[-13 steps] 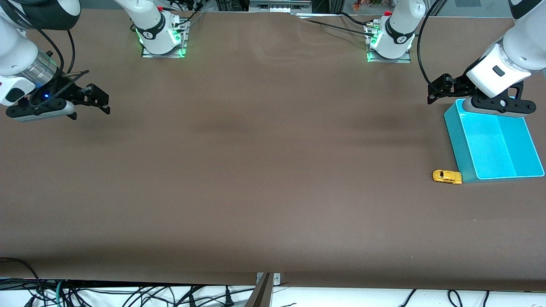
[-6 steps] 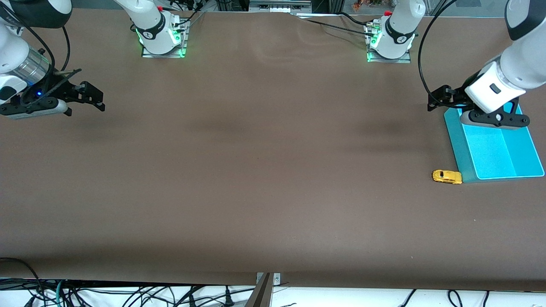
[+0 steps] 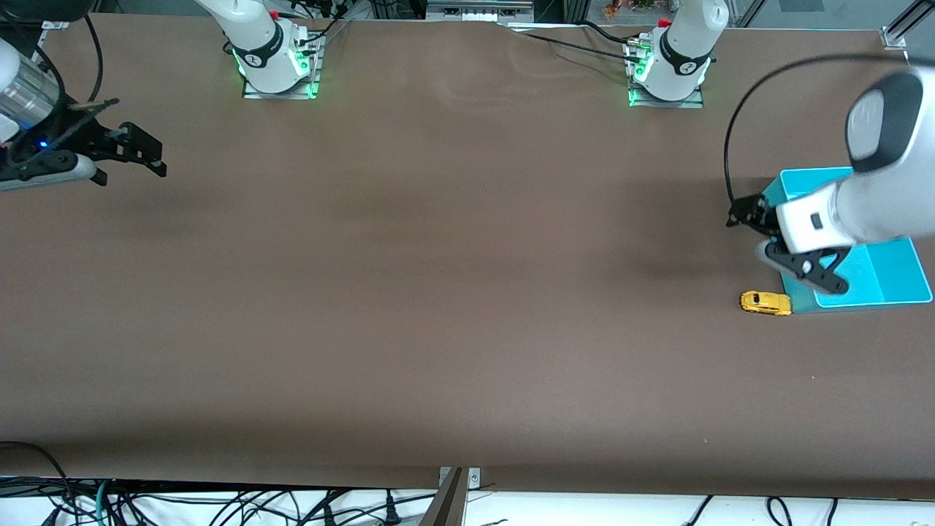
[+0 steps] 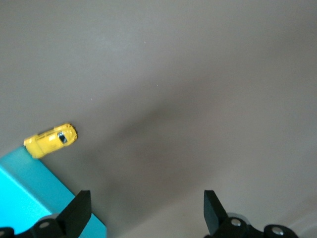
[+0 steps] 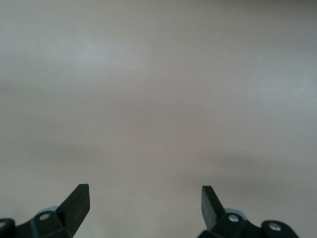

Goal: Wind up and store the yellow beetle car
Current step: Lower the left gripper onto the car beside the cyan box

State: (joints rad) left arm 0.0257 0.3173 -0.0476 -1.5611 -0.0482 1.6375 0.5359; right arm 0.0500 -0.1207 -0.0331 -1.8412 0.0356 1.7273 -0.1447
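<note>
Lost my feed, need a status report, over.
Left tool open over the blue bin edge. Right tool open, waiting. Yellow beetle car on the table, against bin. Nothing in the way.

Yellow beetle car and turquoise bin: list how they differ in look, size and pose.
The tiny bright yellow beetle car is far smaller than the open turquoise plastic bin. The car is rounded with dark windows; the bin is boxy with straight walls. The car lies nearer the front camera, at the bin's corner, while the bin sits partly under the left arm's open end effector. Both rest on the brown table at the left arm's end.
</note>
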